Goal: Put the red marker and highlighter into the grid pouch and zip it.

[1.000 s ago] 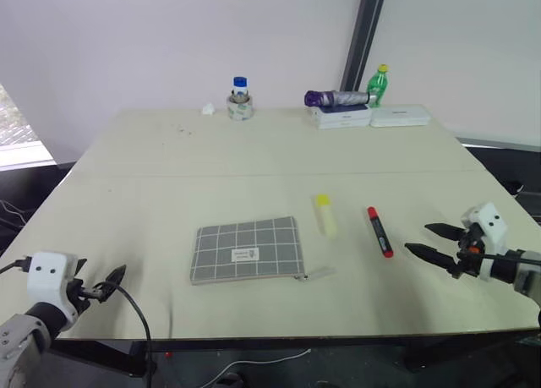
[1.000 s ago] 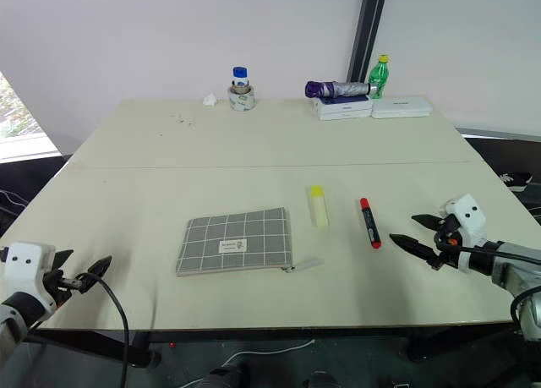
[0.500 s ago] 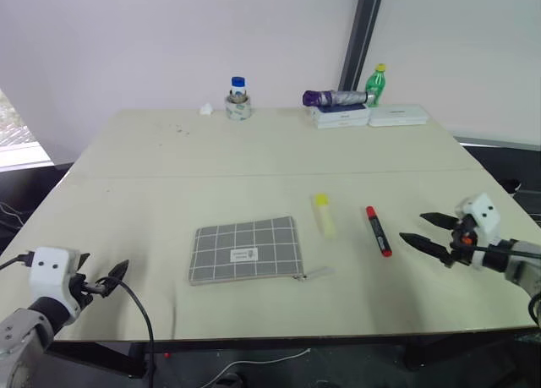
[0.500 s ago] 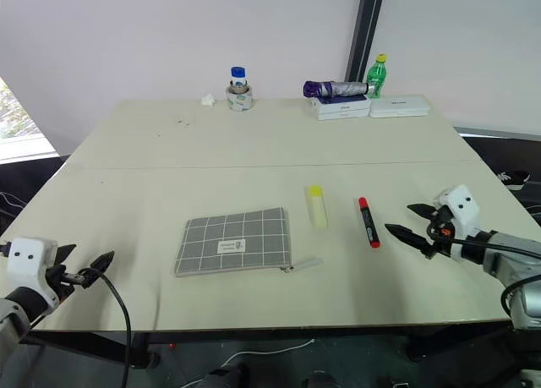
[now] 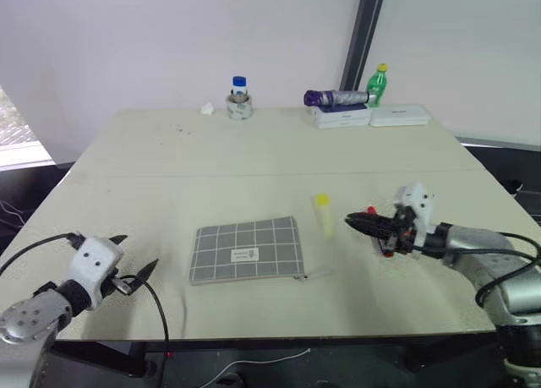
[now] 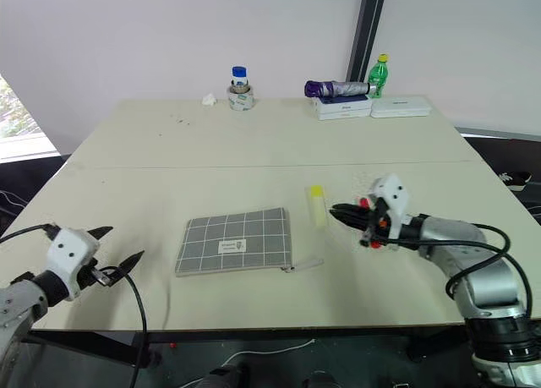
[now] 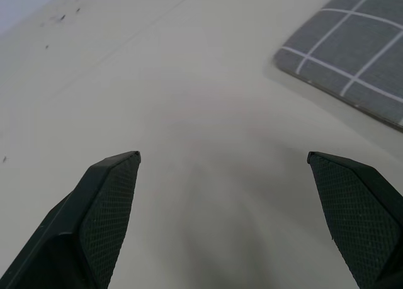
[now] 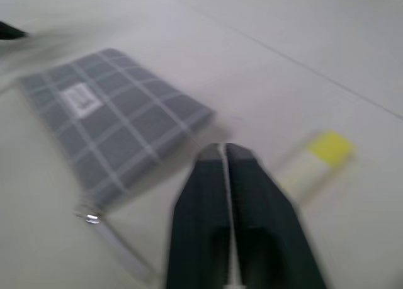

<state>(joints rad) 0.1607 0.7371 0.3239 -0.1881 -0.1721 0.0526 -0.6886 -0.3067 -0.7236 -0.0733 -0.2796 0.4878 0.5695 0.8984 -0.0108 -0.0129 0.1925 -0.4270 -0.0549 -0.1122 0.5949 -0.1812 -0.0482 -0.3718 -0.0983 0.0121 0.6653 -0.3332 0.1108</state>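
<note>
- The pouch point(image 5: 247, 249) lies flat near the middle of the pale bench point(image 5: 254, 151), its white label face up and its zipper pull trailing off the near right corner.
- The highlighter point(image 5: 325, 214) rests on the bench just right of the pouch, not touching it, yellow cap pointing to the far side.
- The marker point(image 6: 367, 224) lies right of the highlighter, largely hidden behind the right gripper; bits of red show at its far and near ends.
- The right gripper point(image 5: 352, 222) hangs over the marker, pointing left toward the highlighter, its black fingers point(image 8: 228, 194) clenched tip to tip with nothing between them.
- The right gripper does not touch the marker.
- The left gripper point(image 5: 133, 257) hovers over the near left edge of the bench, well left of the pouch, its fingers point(image 7: 104, 201) spread wide and released, holding nothing.
- From the left wrist, a corner of the pouch shows beyond the parted fingers, with bare bench between.
- Along the far edge stand a blue-capped jar point(image 5: 240, 99) on the left, and to the right a purple umbrella point(image 5: 336, 97) on white boxes point(image 5: 372, 116) beside a green bottle point(image 5: 377, 85).
</note>
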